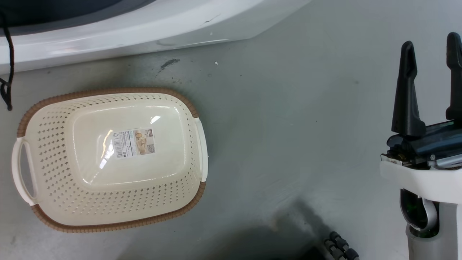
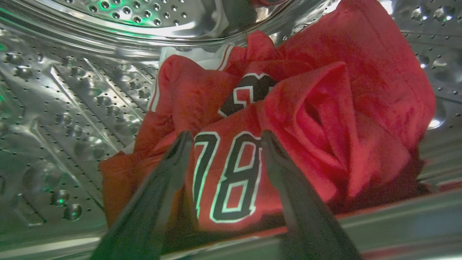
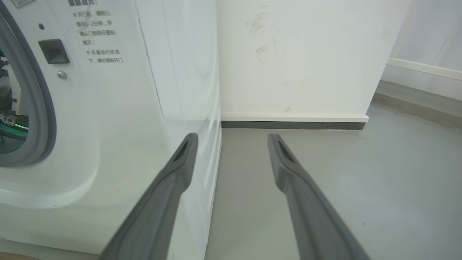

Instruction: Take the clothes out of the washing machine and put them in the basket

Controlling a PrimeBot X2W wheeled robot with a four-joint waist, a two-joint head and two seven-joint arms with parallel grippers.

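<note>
Along the top edge of the head view runs the white front of the washing machine, glossy and curved. The right wrist view adds its grey rubber door ring, while the left wrist view looks inside at the perforated steel drum. On the grey floor just before the machine sits the basket, mouth up. It is an oval of cream plastic with perforated walls, a ribbed brown rim and a label on its base. Its long axis runs across the head view, one handle at each end. The clothes, crumpled bright red fabric with black white-edged numbers, lie heaped in the drum. The left pincer is released, its fingers straddling a fold numbered 78; whether they touch it I cannot tell. The right pincer is released too, fingers pointing up the head view, well apart from the basket
</note>
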